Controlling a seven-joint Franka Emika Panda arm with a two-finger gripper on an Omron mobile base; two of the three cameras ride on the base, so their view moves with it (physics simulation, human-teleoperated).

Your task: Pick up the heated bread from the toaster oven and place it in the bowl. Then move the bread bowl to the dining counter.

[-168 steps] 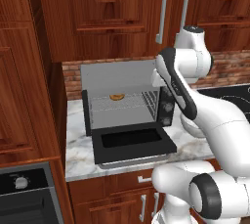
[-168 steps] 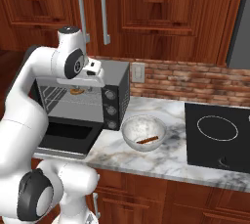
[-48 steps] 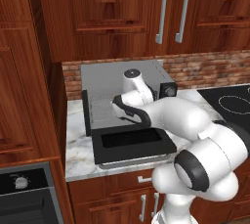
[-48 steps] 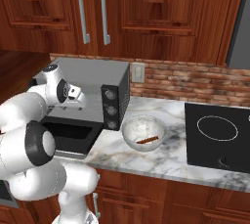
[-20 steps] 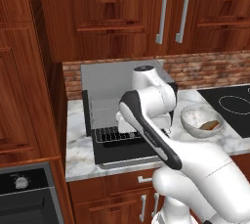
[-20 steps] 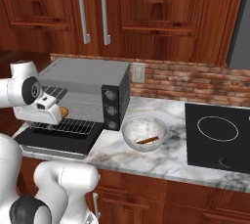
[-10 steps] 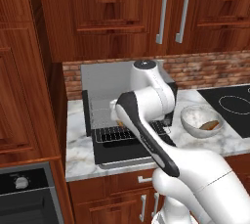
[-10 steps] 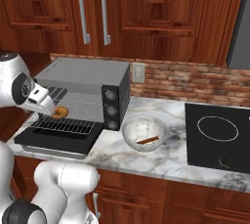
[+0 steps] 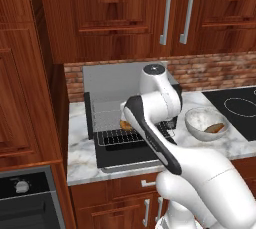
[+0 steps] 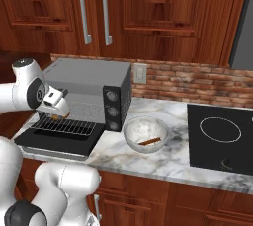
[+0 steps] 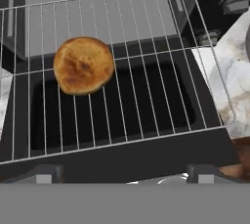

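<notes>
One round bread (image 11: 84, 65) lies on the wire rack (image 11: 146, 96) under my gripper (image 10: 58, 112), jaws apparently spread; next I descend and clamp it.

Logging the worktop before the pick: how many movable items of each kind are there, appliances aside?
Bread, on the pulled-out wire rack: 1
Bowl, on the marble beside the toaster oven: 1
Brown stick-like piece lying in the bowl: 1
Total: 3
</notes>
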